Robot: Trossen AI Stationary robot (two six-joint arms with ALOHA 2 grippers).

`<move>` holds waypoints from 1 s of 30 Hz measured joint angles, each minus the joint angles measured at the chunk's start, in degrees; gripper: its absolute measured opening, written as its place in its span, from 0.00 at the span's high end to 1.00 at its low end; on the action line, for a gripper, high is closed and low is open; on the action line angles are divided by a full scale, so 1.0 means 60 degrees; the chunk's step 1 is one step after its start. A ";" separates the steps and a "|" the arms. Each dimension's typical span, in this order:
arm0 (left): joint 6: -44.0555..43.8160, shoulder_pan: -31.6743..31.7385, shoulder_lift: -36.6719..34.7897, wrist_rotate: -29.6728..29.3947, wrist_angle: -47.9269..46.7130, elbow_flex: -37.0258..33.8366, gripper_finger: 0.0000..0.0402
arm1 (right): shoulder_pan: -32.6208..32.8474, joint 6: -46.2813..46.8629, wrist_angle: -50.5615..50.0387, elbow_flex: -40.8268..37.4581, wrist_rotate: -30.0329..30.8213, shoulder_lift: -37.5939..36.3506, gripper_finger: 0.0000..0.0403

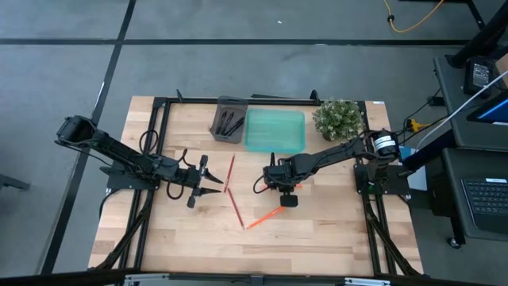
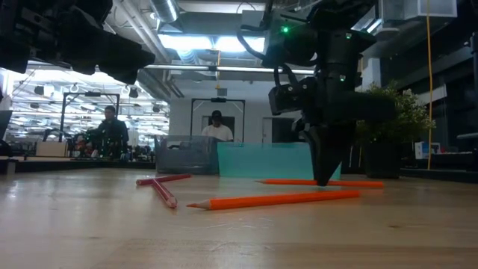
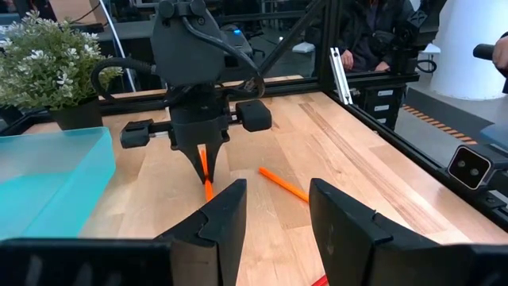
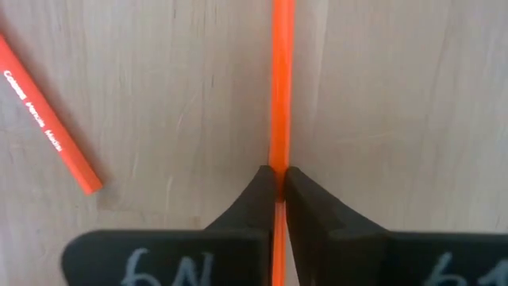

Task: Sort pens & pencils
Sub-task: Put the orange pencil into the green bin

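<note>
I see my right claw [image 4: 279,181] clenched on an orange pencil [image 4: 281,79] mid-table, left claw [image 3: 276,208] released, pens [image 1: 231,123] in the grey tray [image 1: 218,119], teal tray [image 1: 274,143] beside it.

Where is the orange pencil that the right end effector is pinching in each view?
High view: gripped pencil, mid-table, mostly hidden under the right end effector.
Low view: right of centre, behind the end effector's tip.
Left wrist view: centre-left, under the far end effector.
Right wrist view: straight up the middle, between the fingers.
Shared landmark: loose orange pencil beside it, in all four.
Left end effector waits open.
</note>
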 joint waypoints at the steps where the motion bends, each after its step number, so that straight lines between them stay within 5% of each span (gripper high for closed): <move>1: 0.0000 0.0000 0.0000 0.0003 0.0000 0.0000 0.67 | 0.0000 0.0001 0.0000 0.0000 0.0000 -0.0004 0.95; 12: 0.0001 -0.0002 0.0000 0.0000 0.0000 0.0000 0.67 | 0.0000 -0.0010 -0.0194 0.0188 0.0015 -0.0069 0.95; 30: 0.0002 -0.0001 0.0000 0.0000 0.0000 0.0000 0.67 | -0.0180 -0.0851 -0.2682 0.3150 0.1266 -0.0095 0.99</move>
